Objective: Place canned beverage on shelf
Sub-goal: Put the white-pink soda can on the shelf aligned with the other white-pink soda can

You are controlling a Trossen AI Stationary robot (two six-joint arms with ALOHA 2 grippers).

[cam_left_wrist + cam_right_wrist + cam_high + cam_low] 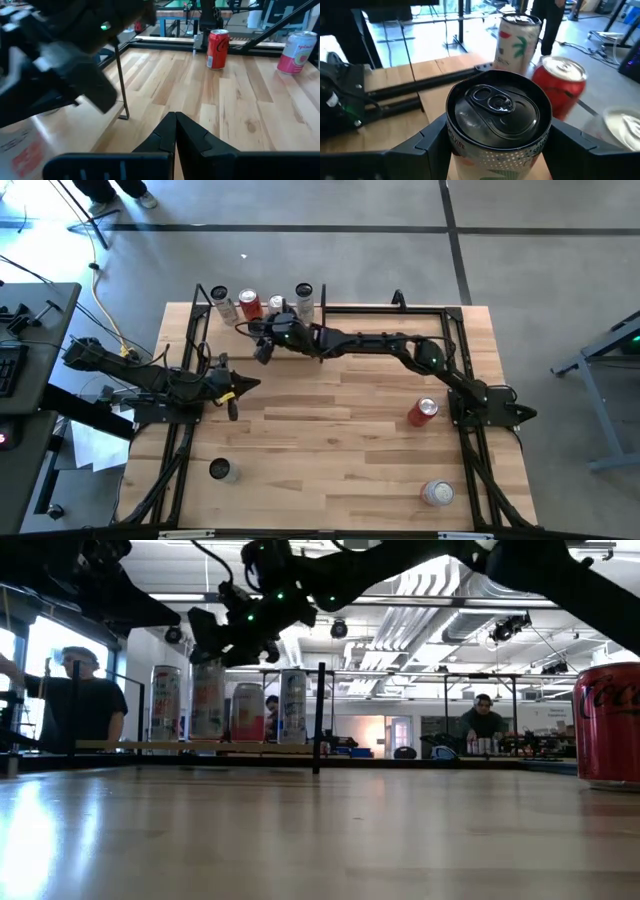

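A: Where's the left claw [175,131]?
B: Pinched together, empty, over the wooden table's left part in the high view

A: And the right claw [492,142]?
B: Gripping a can [497,125] at upper centre, at the shelf [200,748] beside other cans [165,703]

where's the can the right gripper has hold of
In the high view it is at the table's far edge, left of centre: the can sits between the right gripper fingers at the shelf, beside the red can.
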